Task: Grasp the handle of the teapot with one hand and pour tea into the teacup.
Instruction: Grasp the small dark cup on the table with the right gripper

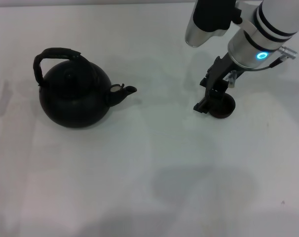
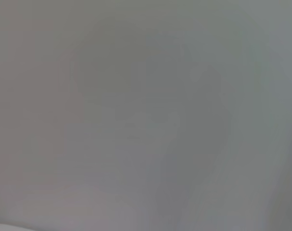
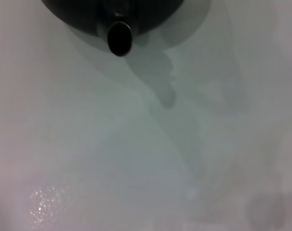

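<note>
White surface (image 1: 154,187) before you carries the black teapot (image 1: 75,98) on your left, handle (image 1: 53,54) arched overhead, spout (image 1: 126,92) aimed at the small dark teacup (image 1: 223,106) on your right. Your right claw (image 1: 211,101) sits at the teacup; whether it grips, I cannot tell.

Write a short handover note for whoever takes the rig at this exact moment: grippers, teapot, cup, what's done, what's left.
Right gripper: down at the teacup on the table's right side; finger state unclear.
Left gripper: not in view.
Teapot: upright on the left of the table, spout pointing toward the teacup, well apart from it.
Handle: untouched.
Done: nothing of the pour.
Left: grasp the handle, lift, pour into the teacup.
</note>
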You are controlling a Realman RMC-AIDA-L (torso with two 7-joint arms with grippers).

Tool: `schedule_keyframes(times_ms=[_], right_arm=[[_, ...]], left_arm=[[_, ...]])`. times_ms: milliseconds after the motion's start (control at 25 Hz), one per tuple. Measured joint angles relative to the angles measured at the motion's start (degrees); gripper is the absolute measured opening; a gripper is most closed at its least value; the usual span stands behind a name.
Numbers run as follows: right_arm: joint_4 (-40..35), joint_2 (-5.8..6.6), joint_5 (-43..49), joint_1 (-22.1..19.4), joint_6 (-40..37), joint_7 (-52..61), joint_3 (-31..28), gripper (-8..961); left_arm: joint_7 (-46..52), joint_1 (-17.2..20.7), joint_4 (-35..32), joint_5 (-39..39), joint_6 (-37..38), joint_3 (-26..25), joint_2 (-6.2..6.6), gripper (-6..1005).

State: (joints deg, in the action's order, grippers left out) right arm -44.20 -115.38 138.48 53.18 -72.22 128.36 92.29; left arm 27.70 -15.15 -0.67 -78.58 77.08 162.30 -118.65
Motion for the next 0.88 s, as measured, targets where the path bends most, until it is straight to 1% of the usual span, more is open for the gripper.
schedule_keyframes(times_ms=[880], right_arm=[[0.72, -0.03, 1.30, -0.50, 0.73, 0.58, 0.34, 844]], left_arm=[[0.43, 0.13, -0.06, 0.00, 0.46, 0.22, -0.09, 888]])
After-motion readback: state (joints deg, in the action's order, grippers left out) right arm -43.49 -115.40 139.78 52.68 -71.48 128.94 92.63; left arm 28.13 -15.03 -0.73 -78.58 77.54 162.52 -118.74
